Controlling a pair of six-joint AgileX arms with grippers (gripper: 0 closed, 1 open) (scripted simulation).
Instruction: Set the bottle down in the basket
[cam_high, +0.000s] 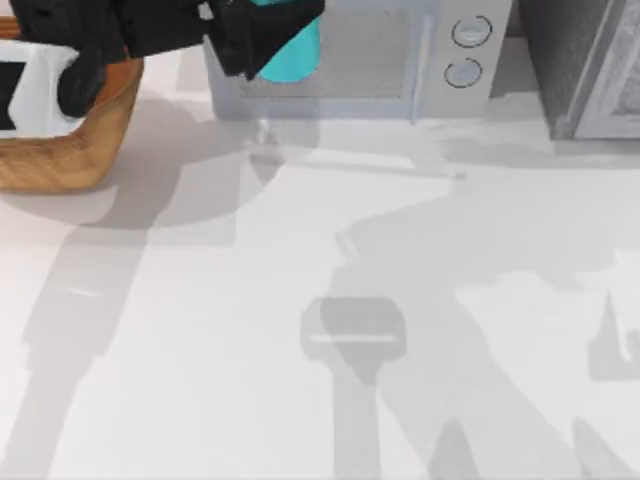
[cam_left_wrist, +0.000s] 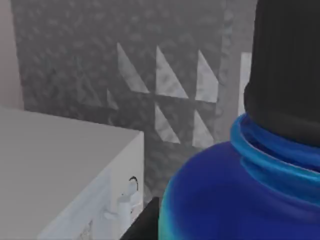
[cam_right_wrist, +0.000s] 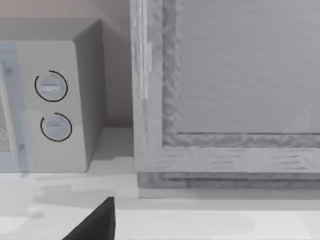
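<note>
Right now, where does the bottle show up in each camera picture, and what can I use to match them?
Top view: the bottle is at the upper edge, left of centre, held by the left end effector in front of the microwave.
Left wrist view: it is close up, blue shoulder and black cap.
Right wrist view: not in it.
Shared landmark: the microwave with two round dials.

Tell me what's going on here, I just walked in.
The left arm is carrying the bottle in its left gripper, held up at the back of the table in front of the microwave. The basket sits at the table's left side, and the bottle is not yet in it. A sliver of the right gripper shows in its own wrist view.
</note>
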